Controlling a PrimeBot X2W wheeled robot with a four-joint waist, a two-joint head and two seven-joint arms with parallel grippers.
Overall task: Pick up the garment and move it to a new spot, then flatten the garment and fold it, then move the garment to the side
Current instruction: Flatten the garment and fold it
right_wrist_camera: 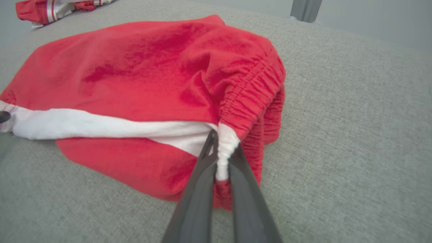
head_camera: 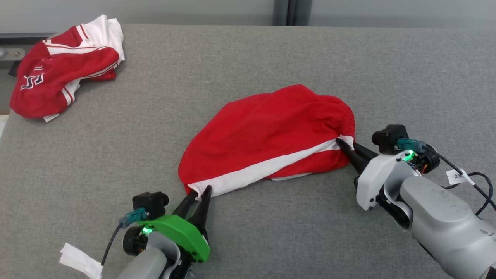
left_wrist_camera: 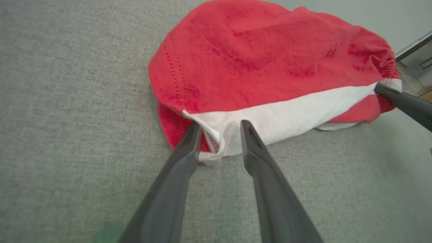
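Note:
A red garment [head_camera: 271, 131] with a white side stripe lies bunched in the middle of the grey table [head_camera: 271, 50]. My left gripper [head_camera: 200, 192] stands at its near left corner. In the left wrist view the fingers of that gripper [left_wrist_camera: 221, 126] sit apart, straddling the white hem of the garment [left_wrist_camera: 270, 60], open with a gap still showing. My right gripper [head_camera: 345, 144] is at the garment's right end. The right wrist view shows this gripper [right_wrist_camera: 222, 145] shut on the white part of the gathered waistband of the garment [right_wrist_camera: 135, 74].
Another red and white garment [head_camera: 62, 69] lies crumpled at the table's far left corner, close to the edge. A white paper tag [head_camera: 79, 261] hangs beside my left wrist. Bare grey table surrounds the central garment on all sides.

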